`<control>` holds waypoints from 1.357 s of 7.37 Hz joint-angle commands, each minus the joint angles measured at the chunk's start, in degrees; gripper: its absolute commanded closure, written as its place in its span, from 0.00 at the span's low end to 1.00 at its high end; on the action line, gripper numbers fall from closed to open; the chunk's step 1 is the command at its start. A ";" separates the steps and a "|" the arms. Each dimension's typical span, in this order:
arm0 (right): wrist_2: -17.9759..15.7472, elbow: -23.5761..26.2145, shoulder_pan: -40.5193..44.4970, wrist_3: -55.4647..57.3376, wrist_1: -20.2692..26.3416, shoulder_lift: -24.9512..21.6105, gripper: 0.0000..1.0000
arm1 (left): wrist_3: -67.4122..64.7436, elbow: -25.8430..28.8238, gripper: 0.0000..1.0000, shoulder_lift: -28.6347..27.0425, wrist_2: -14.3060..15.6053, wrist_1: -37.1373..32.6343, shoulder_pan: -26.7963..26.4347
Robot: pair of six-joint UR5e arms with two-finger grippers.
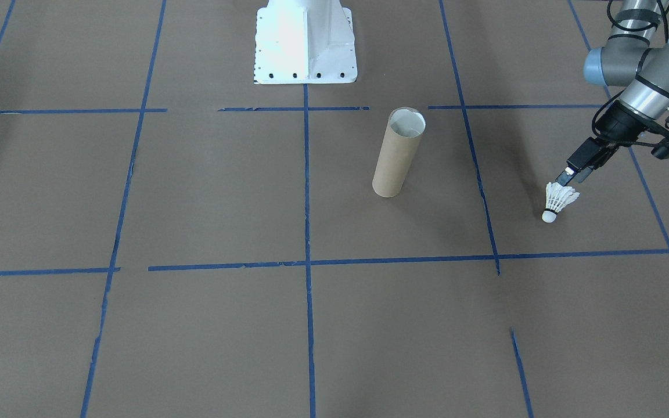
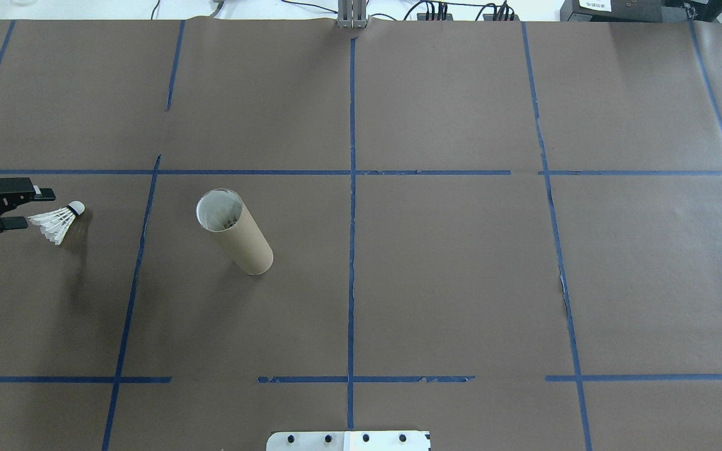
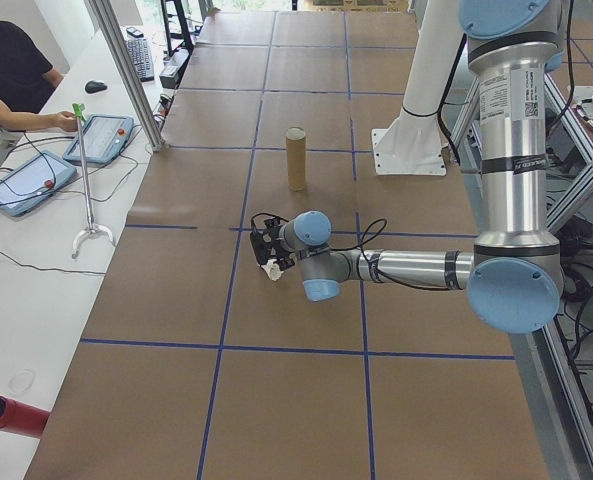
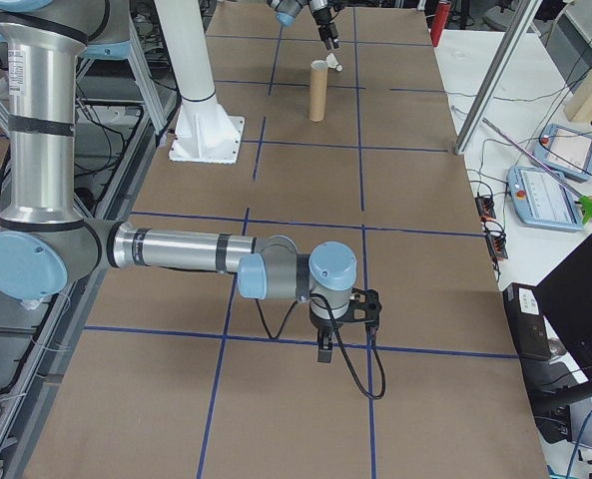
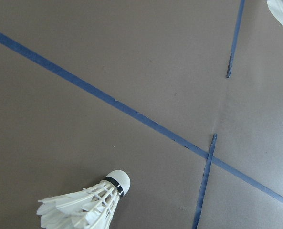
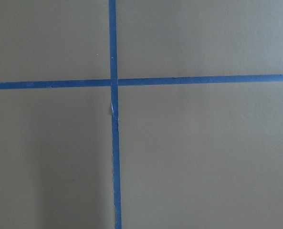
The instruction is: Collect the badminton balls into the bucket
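Your left gripper (image 1: 568,179) is close to the feather skirt of the shuttlecock (image 1: 557,201), lying on the brown table (image 1: 207,191) and well apart from the upright cardboard tube (image 1: 397,154). In the front-facing view the long axis runs steeply, cork tip down and slightly toward the tube. The overhead view instead shows more shuttlecocks inside the tube's white mouth. Your right gripper (image 4: 327,344) appears only in the right-side view, hanging low over the table; whether its jaws are open cannot be told.

White shuttlecock (image 1: 560,200) (black band), brown tube (image 1: 396,153)
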 commanded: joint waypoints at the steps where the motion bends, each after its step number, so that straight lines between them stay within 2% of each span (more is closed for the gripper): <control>1: 0.00 0.00 0.00 -0.01 0.00 0.00 0.00 | -0.33 -2.85 0.00 4.47 0.67 -0.13 0.50; 4: 0.00 0.00 0.00 -0.01 0.00 0.00 0.00 | -2.33 1.08 0.00 2.40 3.13 -0.04 1.02; 5: 0.00 0.00 0.00 -0.01 0.00 0.00 0.00 | -4.43 2.83 0.00 0.56 5.57 -0.04 1.55; 6: 0.00 0.00 0.00 -0.01 0.00 0.00 0.00 | -4.98 3.46 0.00 -0.42 6.55 -0.13 2.42; 10: -0.09 0.00 0.00 -0.01 0.00 0.00 0.00 | -5.86 5.31 0.00 -2.71 6.65 -0.04 3.57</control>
